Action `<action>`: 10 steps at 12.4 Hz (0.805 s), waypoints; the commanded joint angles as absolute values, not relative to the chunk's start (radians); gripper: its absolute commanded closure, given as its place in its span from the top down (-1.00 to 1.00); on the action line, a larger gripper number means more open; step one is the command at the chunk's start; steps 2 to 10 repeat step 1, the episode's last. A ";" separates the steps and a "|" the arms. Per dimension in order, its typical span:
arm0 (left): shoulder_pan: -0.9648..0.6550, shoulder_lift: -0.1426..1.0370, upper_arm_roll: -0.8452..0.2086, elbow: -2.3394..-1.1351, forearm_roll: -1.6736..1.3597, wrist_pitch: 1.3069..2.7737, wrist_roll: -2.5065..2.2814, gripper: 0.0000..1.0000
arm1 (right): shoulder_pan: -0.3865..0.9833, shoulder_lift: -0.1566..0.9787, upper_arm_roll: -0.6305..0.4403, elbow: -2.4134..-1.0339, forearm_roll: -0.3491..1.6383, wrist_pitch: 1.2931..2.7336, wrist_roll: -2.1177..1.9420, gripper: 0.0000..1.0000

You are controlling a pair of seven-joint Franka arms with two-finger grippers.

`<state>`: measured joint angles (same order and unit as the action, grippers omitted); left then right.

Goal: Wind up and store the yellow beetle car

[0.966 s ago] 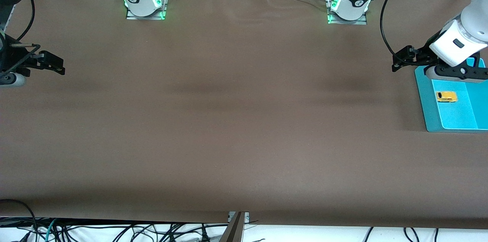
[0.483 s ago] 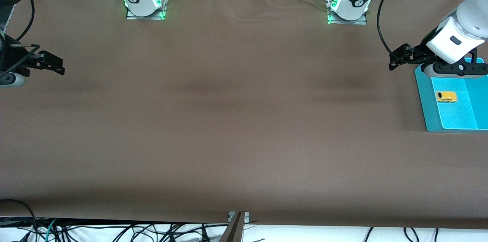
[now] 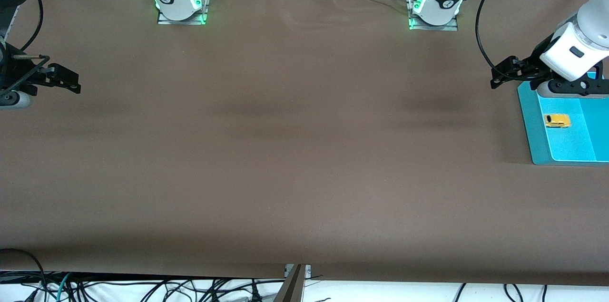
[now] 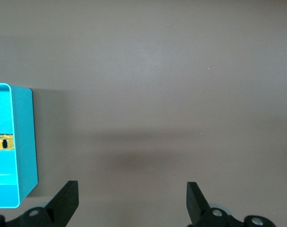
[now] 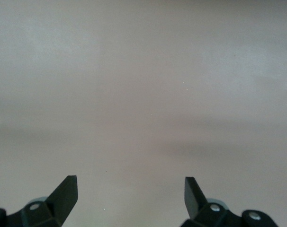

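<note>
At the left arm's end of the brown worktop [image 3: 295, 150], the yellow beetle car [image 3: 557, 121] sits on the floor of a turquoise bin [image 3: 528, 121], close to the wall facing the middle of the worktop, touched by neither arm. High above the bin's edge farthest from the front camera hangs the left claw [image 4: 131, 201], its two black fingers [image 4: 67, 198] spread wide and holding nothing; its wrist view looks down on bare brown surface, with the bin's corner and a sliver of the yellow car at one side. Well apart, over the right arm's end of the worktop, the right claw [image 5: 130, 196] waits, its fingers likewise parted and empty above plain worktop. Loose cables [image 3: 142, 290] trail along the floor below the worktop's near edge.
</note>
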<state>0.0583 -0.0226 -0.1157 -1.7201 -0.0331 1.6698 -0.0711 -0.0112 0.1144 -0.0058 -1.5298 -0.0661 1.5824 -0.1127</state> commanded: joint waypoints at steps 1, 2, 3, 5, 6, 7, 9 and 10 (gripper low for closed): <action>0.035 -0.049 -0.098 -1.743 -0.058 1.677 -0.078 1.00 | -0.018 0.123 -0.003 -1.508 -0.051 1.574 -0.106 1.00; 0.035 -0.049 -0.098 -1.743 -0.058 1.677 -0.078 1.00 | -0.018 0.123 -0.003 -1.508 -0.051 1.574 -0.106 1.00; 0.035 -0.049 -0.098 -1.743 -0.058 1.677 -0.078 1.00 | -0.018 0.123 -0.003 -1.508 -0.051 1.574 -0.106 1.00; 0.035 -0.049 -0.098 -1.743 -0.058 1.677 -0.078 1.00 | -0.018 0.123 -0.003 -1.508 -0.051 1.574 -0.106 1.00; 0.035 -0.049 -0.098 -1.743 -0.058 1.677 -0.078 1.00 | -0.018 0.123 -0.003 -1.508 -0.051 1.574 -0.106 1.00; 0.035 -0.049 -0.098 -1.743 -0.058 1.677 -0.078 1.00 | -0.018 0.123 -0.003 -1.508 -0.051 1.574 -0.106 1.00; 0.035 -0.049 -0.098 -1.743 -0.058 1.677 -0.078 1.00 | -0.018 0.123 -0.003 -1.508 -0.051 1.574 -0.106 1.00; 0.035 -0.049 -0.098 -1.743 -0.058 1.677 -0.078 1.00 | -0.018 0.123 -0.003 -1.508 -0.051 1.574 -0.106 1.00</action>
